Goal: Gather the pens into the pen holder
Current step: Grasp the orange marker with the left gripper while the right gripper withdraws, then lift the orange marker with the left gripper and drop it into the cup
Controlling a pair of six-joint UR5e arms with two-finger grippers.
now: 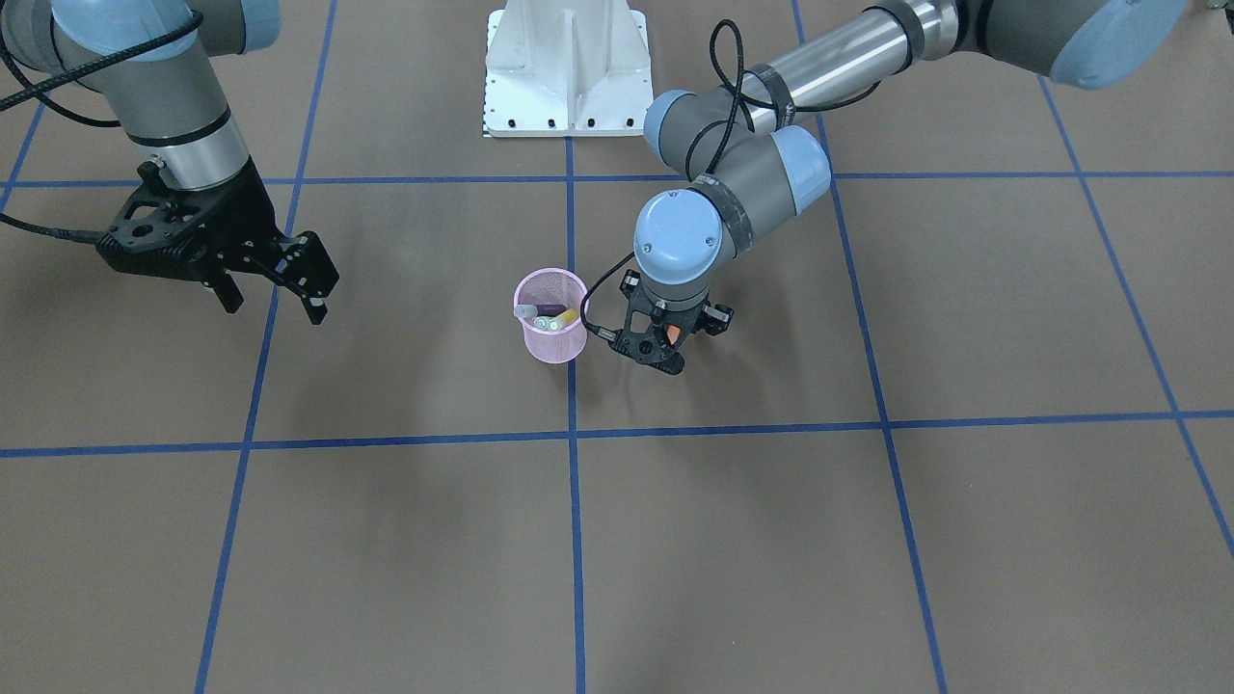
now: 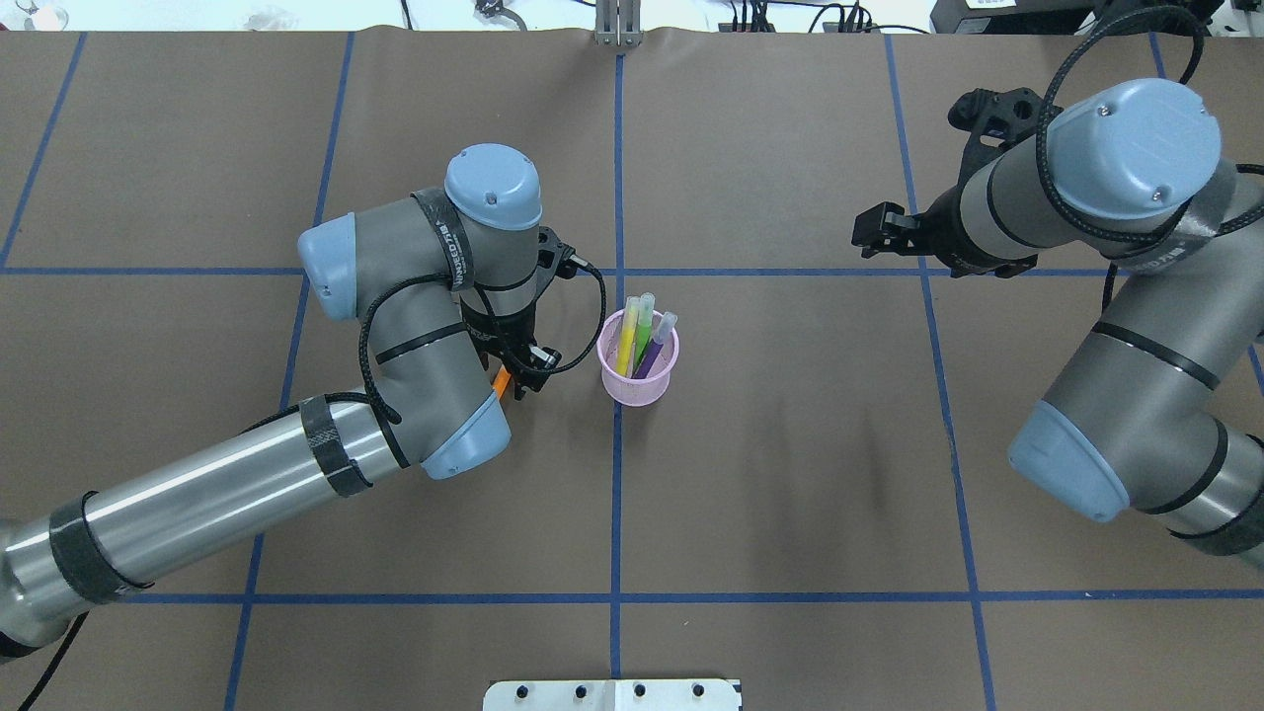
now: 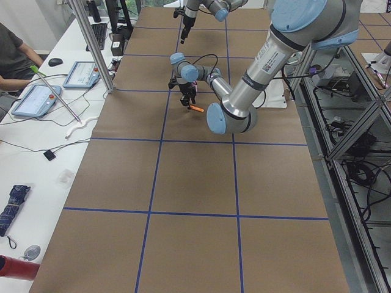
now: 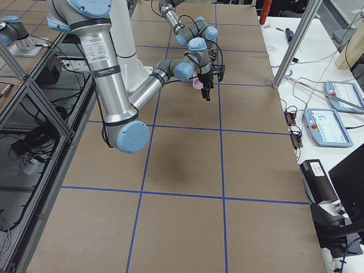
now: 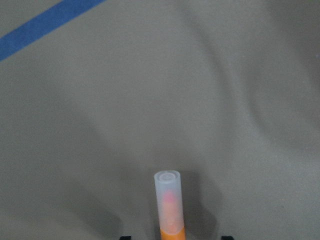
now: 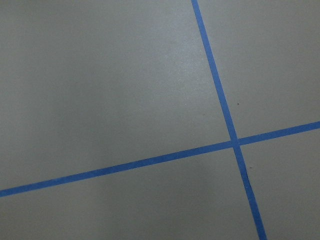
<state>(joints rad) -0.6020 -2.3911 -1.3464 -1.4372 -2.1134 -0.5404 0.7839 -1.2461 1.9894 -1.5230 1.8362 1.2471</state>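
Note:
The pink mesh pen holder (image 2: 638, 367) (image 1: 550, 328) stands near the table's middle, on a blue tape line. A yellow pen (image 2: 626, 341), a green pen (image 2: 644, 321) and a purple pen (image 2: 658, 341) stand in it with pale caps up. My left gripper (image 2: 513, 380) (image 1: 665, 342) hovers just beside the holder, still partly open around the orange pen (image 2: 502, 383) (image 5: 169, 210). That pen, its translucent cap on, lies flat on the bare table. My right gripper (image 1: 273, 301) (image 2: 871, 232) hangs open and empty, far off to the side.
The white robot base plate (image 1: 566, 67) sits at the table's robot edge. Blue tape lines (image 6: 220, 100) grid the brown table. In the exterior left view a person (image 3: 12, 55) sits at a side bench with tablets (image 3: 36, 99).

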